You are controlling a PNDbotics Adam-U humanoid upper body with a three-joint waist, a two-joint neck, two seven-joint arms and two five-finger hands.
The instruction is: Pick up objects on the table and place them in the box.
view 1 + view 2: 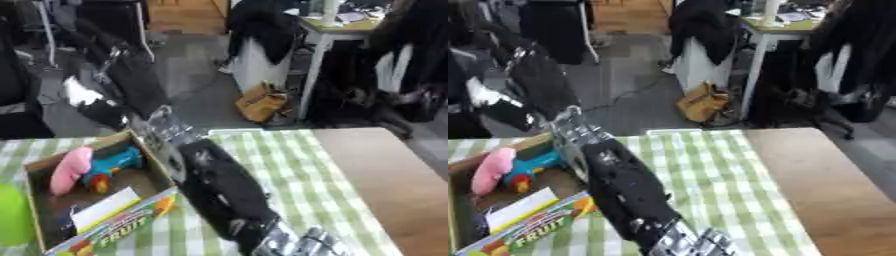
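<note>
At the near edge, silver parts of a robot arm [297, 244] are showing at the bottom of the view, at the near end of a black stretch [219, 187] that is running diagonally up toward the far left corner of the table; the hand is at the far end of the arm, held up well above the table; which hand it is cannot be told, and whether its fingers are open or curled, or holding anything, cannot be told either. The arm is held over a green and white checked cloth [293, 170] that is covering the left part of a wooden table [385, 170]. Just beside the arm, on its left, a cardboard box [162, 170] is sitting with its near side, printed with the word FRUIT, standing upright. Inside the box a pink toy [70, 170] is lying against a blue toy [118, 161] with an orange tip, and a white card [105, 209] is resting nearer the front. A bright green thing [13, 215] is showing at the left edge, beside the box. Beyond the table, a tan bag [261, 102] is sitting on the grey floor.
</note>
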